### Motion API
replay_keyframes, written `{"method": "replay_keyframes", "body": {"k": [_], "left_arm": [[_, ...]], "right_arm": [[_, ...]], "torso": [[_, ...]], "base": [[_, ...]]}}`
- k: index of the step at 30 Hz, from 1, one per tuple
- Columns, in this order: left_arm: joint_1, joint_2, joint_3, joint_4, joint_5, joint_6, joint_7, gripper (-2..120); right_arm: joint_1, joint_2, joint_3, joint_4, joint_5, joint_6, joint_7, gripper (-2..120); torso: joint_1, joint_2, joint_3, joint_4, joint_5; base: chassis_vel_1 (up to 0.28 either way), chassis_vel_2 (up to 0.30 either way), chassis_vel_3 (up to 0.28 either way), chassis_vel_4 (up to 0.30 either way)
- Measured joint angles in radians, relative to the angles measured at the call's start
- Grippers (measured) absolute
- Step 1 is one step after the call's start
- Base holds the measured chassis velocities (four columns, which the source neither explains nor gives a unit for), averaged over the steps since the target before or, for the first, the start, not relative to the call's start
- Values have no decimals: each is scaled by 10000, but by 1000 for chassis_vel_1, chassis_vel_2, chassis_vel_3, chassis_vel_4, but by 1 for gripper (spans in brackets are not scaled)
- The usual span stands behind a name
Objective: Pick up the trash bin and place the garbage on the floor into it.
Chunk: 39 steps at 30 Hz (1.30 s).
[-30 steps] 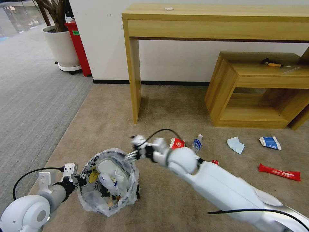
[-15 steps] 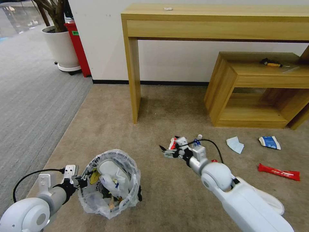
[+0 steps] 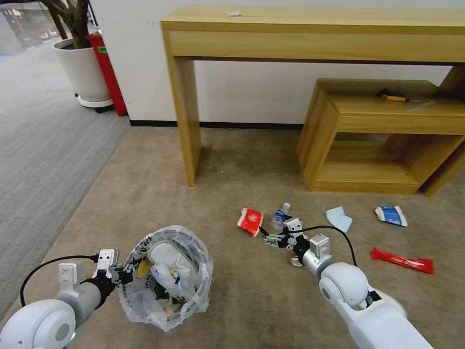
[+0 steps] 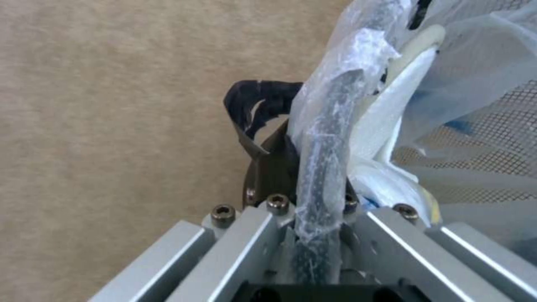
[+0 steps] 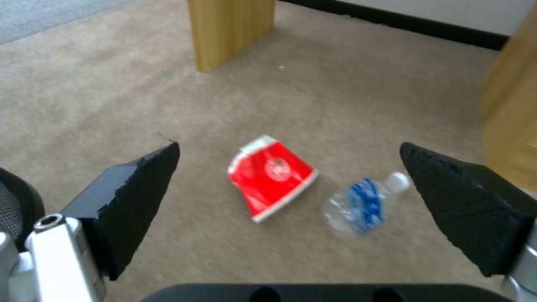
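The left gripper [image 3: 123,276] clamps the rim of the small round black bag-lined trash bin [image 3: 164,276]. The right gripper [image 5: 291,209], jaws wide, hovers near the flattened red cup [image 5: 271,176] and clear bottle [image 5: 363,205]; the arm partly hides a red can [image 3: 294,261].

Office-like room — carpeted floor [image 3: 160,179], wooden console table [image 3: 310,29], potted plant [image 3: 77,53].

Crinkled translucent plastic lining the mesh trash bin [image 3: 164,276], matt short-pile carpet for the floor [image 3: 232,165], glossy red paper cup [image 5: 271,175], clear plastic bottle [image 5: 363,206].
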Motion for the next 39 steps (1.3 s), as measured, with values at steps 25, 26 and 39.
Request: {"method": "replay_keyframes", "body": {"k": [25, 26, 39], "left_arm": [[-126, 126, -816, 1299, 219, 0, 654, 0], [-126, 126, -816, 1299, 219, 0, 654, 0], [44, 633, -2028, 2498, 129, 0, 1451, 0]], "right_arm": [[-2005, -724, 2365, -1437, -862, 1359, -1985, 100], [-2005, -724, 2365, -1437, -862, 1359, -1985, 100], [-3267, -820, 3452, -3165, 123, 1380, -3049, 100]], "torso": [[0, -2, 1, 2, -2], [0, -2, 1, 2, -2], [0, -2, 0, 5, 1]], "base": [[-107, -112, 119, 121], [0, 0, 0, 0], [0, 0, 0, 0]]}}
